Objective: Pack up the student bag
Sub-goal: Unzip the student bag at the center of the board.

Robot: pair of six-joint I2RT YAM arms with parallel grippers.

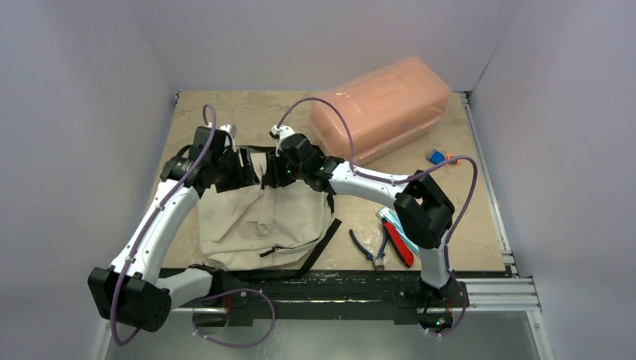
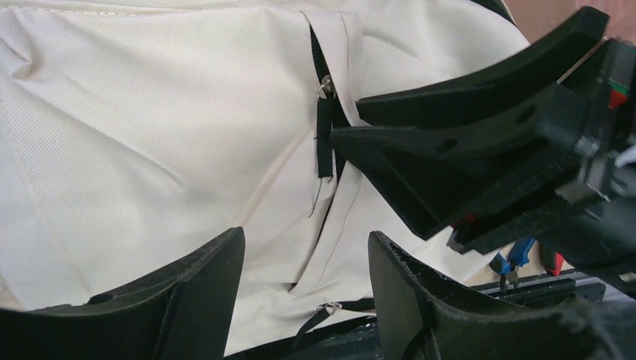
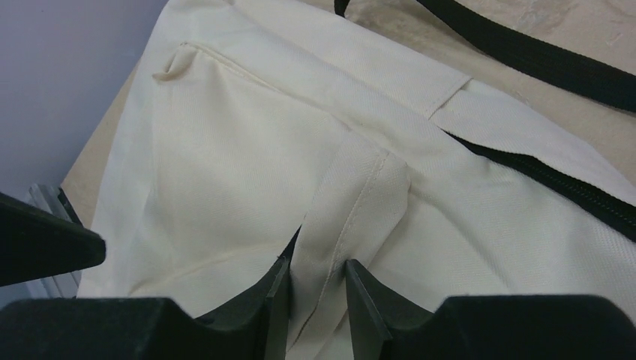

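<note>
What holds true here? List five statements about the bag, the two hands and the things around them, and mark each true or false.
1. The right hand pinches a fold of the student bag. True.
2. The left hand is clamped on a zip pull. False: its fingers stand apart over the fabric and hold nothing.
3. The pink box lies on top of the bag. False: it stands on the table behind the bag, apart from it.
4. Blue-handled pliers lie on the table to the right of the bag. True.
5. Both hands are at the bag's far end. True.
</note>
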